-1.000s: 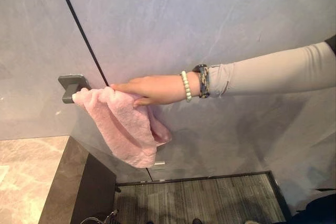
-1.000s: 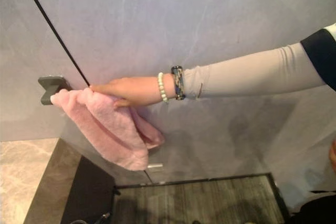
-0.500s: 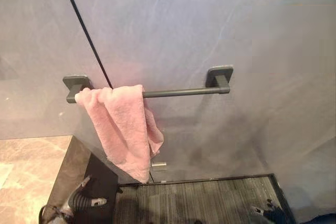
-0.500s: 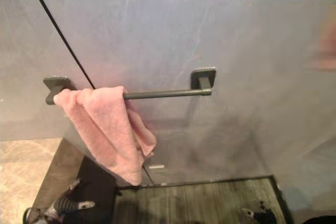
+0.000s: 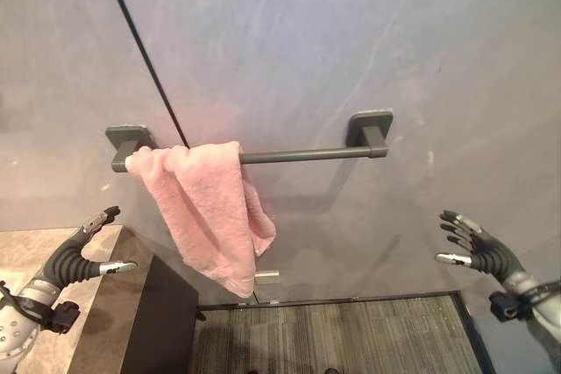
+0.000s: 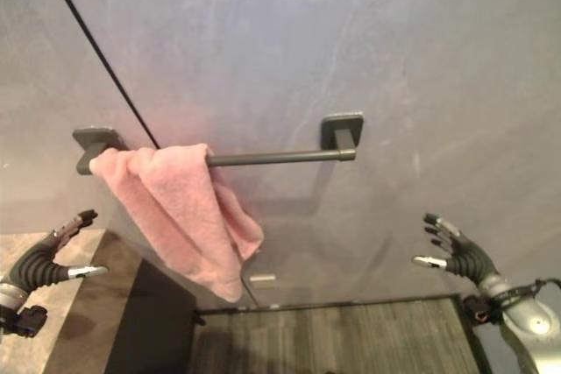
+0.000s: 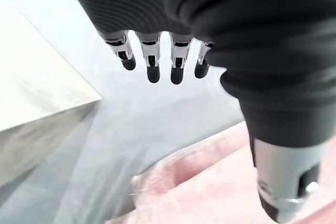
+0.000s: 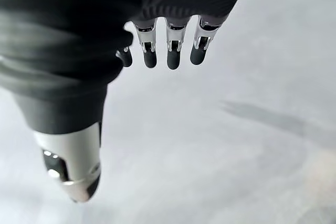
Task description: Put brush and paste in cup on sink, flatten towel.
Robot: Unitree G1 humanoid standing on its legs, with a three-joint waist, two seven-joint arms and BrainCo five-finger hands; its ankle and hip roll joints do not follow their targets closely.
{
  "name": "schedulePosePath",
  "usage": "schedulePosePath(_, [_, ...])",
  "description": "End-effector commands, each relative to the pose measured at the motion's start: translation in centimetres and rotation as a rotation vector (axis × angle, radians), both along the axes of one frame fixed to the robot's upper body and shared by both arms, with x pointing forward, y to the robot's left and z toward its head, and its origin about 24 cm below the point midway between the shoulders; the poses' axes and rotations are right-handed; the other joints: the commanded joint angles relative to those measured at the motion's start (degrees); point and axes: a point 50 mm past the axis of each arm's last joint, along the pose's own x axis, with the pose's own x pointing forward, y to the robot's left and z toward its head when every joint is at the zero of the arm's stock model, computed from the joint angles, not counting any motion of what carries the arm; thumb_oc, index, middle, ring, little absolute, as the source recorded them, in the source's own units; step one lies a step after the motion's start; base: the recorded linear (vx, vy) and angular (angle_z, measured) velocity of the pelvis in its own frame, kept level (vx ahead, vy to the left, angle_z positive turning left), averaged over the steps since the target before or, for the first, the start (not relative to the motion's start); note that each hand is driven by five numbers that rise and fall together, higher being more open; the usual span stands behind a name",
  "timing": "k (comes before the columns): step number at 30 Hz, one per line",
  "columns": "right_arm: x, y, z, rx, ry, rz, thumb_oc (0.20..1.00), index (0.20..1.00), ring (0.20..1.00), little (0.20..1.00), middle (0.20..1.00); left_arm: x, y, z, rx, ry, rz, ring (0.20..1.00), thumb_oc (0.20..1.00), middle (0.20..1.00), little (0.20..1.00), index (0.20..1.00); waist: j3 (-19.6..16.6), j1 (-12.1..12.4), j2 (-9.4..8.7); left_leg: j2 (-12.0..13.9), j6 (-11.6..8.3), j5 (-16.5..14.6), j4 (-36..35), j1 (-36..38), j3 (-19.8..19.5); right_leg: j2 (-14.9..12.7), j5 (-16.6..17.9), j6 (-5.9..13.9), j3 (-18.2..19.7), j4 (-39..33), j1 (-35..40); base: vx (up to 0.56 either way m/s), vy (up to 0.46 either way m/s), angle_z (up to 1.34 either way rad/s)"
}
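Both hands have risen into sight since half a second ago: left hand point(image 5: 74, 258) and right hand point(image 5: 480, 251), fingers spread, holding nothing. Between them, higher, the bunched pink towel point(image 5: 210, 208) hangs on the towel bar point(image 5: 307, 154). The left wrist view shows pink cloth beyond the fingers.

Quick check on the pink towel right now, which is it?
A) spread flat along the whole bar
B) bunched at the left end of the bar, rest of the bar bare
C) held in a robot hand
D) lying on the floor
B: the pink towel hangs bunched over the left end of the towel bar, whose right stretch is bare; the left robot hand and right robot hand are open, apart from it.
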Motion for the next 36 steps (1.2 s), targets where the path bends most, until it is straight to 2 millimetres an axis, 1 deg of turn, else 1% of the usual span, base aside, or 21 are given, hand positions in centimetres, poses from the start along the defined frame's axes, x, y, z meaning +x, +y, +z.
schedulePosePath(1, [2.3, 1.5, 2.0, 0.067, -0.106, 0.085, 1.000, 1.000, 1.000, 1.000, 1.000, 2.2, -0.3, 5.6, 0.030, -0.182, -0.111, 1.000, 1.000, 1.000, 1.000, 1.000, -0.8, 1.7, -2.62, 4.8, -4.17, 1.4, 0.7, -1.4, 1.0, -7.6, 2.7, 6.54, -1.7, 0.0, -2.8, -0.01, 0.003, 0.12])
schedulePosePath(2, [3.6, 3.1, 2.7, 0.074, -0.118, 0.164, 1.000, 1.000, 1.000, 1.000, 1.000, 3.0, -0.7, 6.5, 0.014, -0.207, -0.145, 1.000, 1.000, 1.000, 1.000, 1.000, -0.6, 2.2, -2.85, 4.7, -4.18, 1.6, 0.7, -1.6, 0.8, -7.7, 2.8, 6.52, -2.0, 0.0, -2.7, -0.01, 0.001, 0.09])
schedulePosePath(5, [4.6, 4.1, 3.1, 0.059, -0.128, 0.205, 1.000, 1.000, 1.000, 1.000, 1.000, 3.7, -1.1, 6.9, 0.024, -0.219, -0.164, 1.000, 1.000, 1.000, 1.000, 1.000, -0.5, 2.7, -3.15, 4.7, -4.23, 1.7, 0.7, -1.9, 0.7, -7.7, 2.8, 6.51, -2.2, 0.0, -2.8, 0.00, 0.004, 0.05])
schedulePosePath(6, [5.8, 5.9, 3.9, 0.037, -0.149, 0.278, 1.000, 1.000, 1.000, 1.000, 1.000, 4.5, -1.8, 7.4, 0.019, -0.224, -0.208, 1.000, 1.000, 1.000, 1.000, 1.000, -0.3, 3.1, -3.40, 4.7, -4.26, 1.8, 0.7, -2.2, 0.6, -7.6, 2.8, 6.50, -2.2, 0.0, -2.9, 0.00, 0.014, 0.14])
schedulePosePath(9, [7.0, 7.7, 4.6, 0.019, -0.170, 0.340, 1.000, 1.000, 1.000, 1.000, 1.000, 5.7, -2.8, 7.6, -0.026, -0.235, -0.254, 1.000, 1.000, 1.000, 1.000, 1.000, 0.0, 3.5, -3.92, 4.7, -4.24, 2.0, 0.7, -2.7, 0.2, -7.7, 2.9, 6.43, -2.6, 0.0, -3.1, 0.00, 0.012, 0.12])
schedulePosePath(10, [7.1, 7.7, 4.6, 0.018, -0.171, 0.340, 1.000, 1.000, 1.000, 1.000, 1.000, 5.7, -2.8, 7.6, -0.027, -0.235, -0.254, 1.000, 1.000, 1.000, 1.000, 1.000, 0.0, 3.5, -3.89, 4.7, -4.24, 2.0, 0.7, -2.7, 0.2, -7.7, 2.9, 6.44, -2.6, 0.0, -3.1, -0.01, 0.017, 0.11])
schedulePosePath(11, [7.8, 8.7, 5.0, 0.019, -0.184, 0.363, 1.000, 1.000, 1.000, 1.000, 1.000, 6.3, -3.5, 8.0, -0.051, -0.247, -0.279, 1.000, 1.000, 1.000, 1.000, 1.000, 0.2, 3.7, -4.21, 4.7, -4.23, 2.1, 0.7, -3.1, 0.0, -7.7, 3.1, 6.45, -2.8, 0.0, -3.3, -0.01, 0.009, 0.09])
schedulePosePath(13, [8.1, 9.1, 5.1, 0.034, -0.189, 0.365, 1.000, 1.000, 1.000, 1.000, 1.000, 6.8, -3.9, 8.0, -0.083, -0.251, -0.300, 1.000, 1.000, 1.000, 1.000, 1.000, 0.4, 3.8, -4.41, 4.7, -4.21, 2.1, 0.7, -3.4, -0.1, -7.7, 3.2, 6.48, -2.8, 0.0, -3.5, -0.01, 0.009, 0.02])
schedulePosePath(14, [8.6, 10.1, 5.3, 0.050, -0.194, 0.393, 1.000, 1.000, 1.000, 1.000, 1.000, 7.4, -4.4, 7.9, -0.098, -0.246, -0.316, 1.000, 1.000, 1.000, 1.000, 1.000, 0.6, 4.0, -4.98, 4.7, -4.16, 2.1, 0.7, -3.8, -0.3, -7.7, 3.2, 6.45, -3.0, 0.0, -3.7, 0.00, 0.000, 0.00])
schedulePosePath(16, [9.0, 11.0, 5.1, 0.083, -0.181, 0.405, 1.000, 1.000, 1.000, 1.000, 1.000, 8.1, -4.9, 7.6, -0.085, -0.224, -0.329, 1.000, 1.000, 1.000, 1.000, 1.000, 1.0, 4.0, -5.38, 4.6, -4.15, 2.1, 0.7, -4.2, -0.4, -7.7, 3.3, 6.51, -3.2, 0.0, -4.0, 0.00, 0.009, 0.04])
schedulePosePath(18, [9.2, 11.2, 4.9, 0.099, -0.170, 0.401, 1.000, 1.000, 1.000, 1.000, 1.000, 8.5, -5.1, 7.3, -0.080, -0.217, -0.333, 1.000, 1.000, 1.000, 1.000, 1.000, 1.1, 4.0, -5.60, 4.5, -4.08, 2.1, 0.7, -4.4, -0.5, -7.7, 3.3, 6.52, -3.2, 0.0, -4.2, 0.01, 0.018, 0.11])
schedulePosePath(19, [10.1, 12.2, 5.3, 0.096, -0.182, 0.405, 1.000, 1.000, 1.000, 1.000, 1.000, 9.3, -5.8, 7.2, -0.070, -0.206, -0.360, 1.000, 1.000, 1.000, 1.000, 1.000, 1.1, 4.1, -5.98, 4.5, -3.99, 2.0, 0.7, -4.6, -0.4, -7.8, 3.5, 6.62, -3.1, 0.0, -4.4, 0.01, 0.023, 0.06])
schedulePosePath(20, [10.1, 12.2, 5.3, 0.096, -0.182, 0.405, 1.000, 1.000, 1.000, 1.000, 1.000, 9.3, -5.9, 7.2, -0.070, -0.206, -0.361, 1.000, 1.000, 1.000, 1.000, 1.000, 1.1, 4.1, -5.98, 4.5, -3.99, 2.0, 0.7, -4.6, -0.4, -7.8, 3.5, 6.62, -3.1, 0.0, -4.4, 0.02, 0.029, 0.03])
schedulePosePath(22, [10.8, 13.3, 5.3, 0.129, -0.187, 0.403, 1.000, 1.000, 1.000, 1.000, 1.000, 9.9, -6.6, 7.2, -0.055, -0.211, -0.377, 1.000, 1.000, 1.000, 1.000, 1.000, 1.1, 4.2, -6.31, 4.4, -3.86, 1.8, 0.7, -4.6, -0.1, -7.9, 3.7, 6.70, -2.8, 0.0, -4.5, 0.01, 0.018, -0.02])
schedulePosePath(24, [11.4, 14.7, 5.7, 0.134, -0.193, 0.443, 1.000, 1.000, 1.000, 1.000, 1.000, 10.3, -7.5, 7.5, -0.065, -0.225, -0.408, 1.000, 1.000, 1.000, 1.000, 1.000, 0.9, 4.4, -6.91, 4.3, -3.72, 1.6, 0.7, -4.5, 0.1, -8.0, 3.7, 6.77, -2.6, 0.0, -4.6, 0.03, 0.026, -0.05])
schedulePosePath(25, [11.4, 14.8, 5.7, 0.134, -0.193, 0.443, 1.000, 1.000, 1.000, 1.000, 1.000, 10.3, -7.5, 7.5, -0.065, -0.226, -0.408, 1.000, 1.000, 1.000, 1.000, 1.000, 0.9, 4.4, -6.91, 4.3, -3.72, 1.6, 0.7, -4.5, 0.1, -8.0, 3.7, 6.78, -2.5, 0.0, -4.6, 0.02, 0.010, -0.08])
schedulePosePath(28, [12.1, 16.1, 6.0, 0.133, -0.186, 0.474, 1.000, 1.000, 1.000, 1.000, 1.000, 10.7, -8.2, 8.0, -0.061, -0.240, -0.433, 1.000, 1.000, 1.000, 1.000, 1.000, 0.8, 4.8, -7.46, 4.3, -3.74, 1.6, 0.7, -4.5, 0.2, -8.0, 3.7, 6.80, -2.5, 0.0, -4.6, 0.01, 0.007, -0.06])
schedulePosePath(30, [12.1, 16.2, 6.1, 0.136, -0.187, 0.476, 1.000, 1.000, 1.000, 1.000, 1.000, 10.8, -8.3, 8.0, -0.060, -0.241, -0.435, 1.000, 1.000, 1.000, 1.000, 1.000, 0.9, 4.9, -7.52, 4.3, -3.76, 1.6, 0.7, -4.6, 0.2, -8.0, 3.7, 6.78, -2.6, 0.0, -4.7, 0.00, 0.000, 0.00])
schedulePosePath(31, [12.2, 16.9, 6.5, 0.144, -0.196, 0.501, 1.000, 1.000, 1.000, 1.000, 1.000, 10.9, -8.5, 8.1, -0.049, -0.245, -0.446, 1.000, 1.000, 1.000, 1.000, 1.000, 1.0, 4.9, -7.62, 4.4, -3.76, 1.6, 0.7, -4.7, 0.1, -8.0, 3.7, 6.74, -2.6, 0.0, -4.8, 0.00, 0.000, 0.00])
schedulePosePath(34, [12.3, 17.2, 6.9, 0.146, -0.203, 0.512, 1.000, 1.000, 1.000, 1.000, 1.000, 11.0, -8.8, 8.3, -0.038, -0.246, -0.459, 1.000, 1.000, 1.000, 1.000, 1.000, 1.1, 5.0, -7.75, 4.3, -3.77, 1.7, 0.7, -4.9, 0.1, -7.9, 3.7, 6.72, -2.7, 0.0, -4.9, 0.00, 0.000, 0.00])
schedulePosePath(36, [12.5, 18.0, 7.4, 0.149, -0.204, 0.538, 1.000, 1.000, 1.000, 1.000, 1.000, 11.1, -9.0, 8.5, -0.027, -0.246, -0.473, 1.000, 1.000, 1.000, 1.000, 1.000, 1.1, 5.1, -7.94, 4.4, -3.80, 1.7, 0.7, -5.0, 0.0, -7.9, 3.6, 6.72, -2.7, 0.0, -4.9, 0.00, 0.000, 0.00])
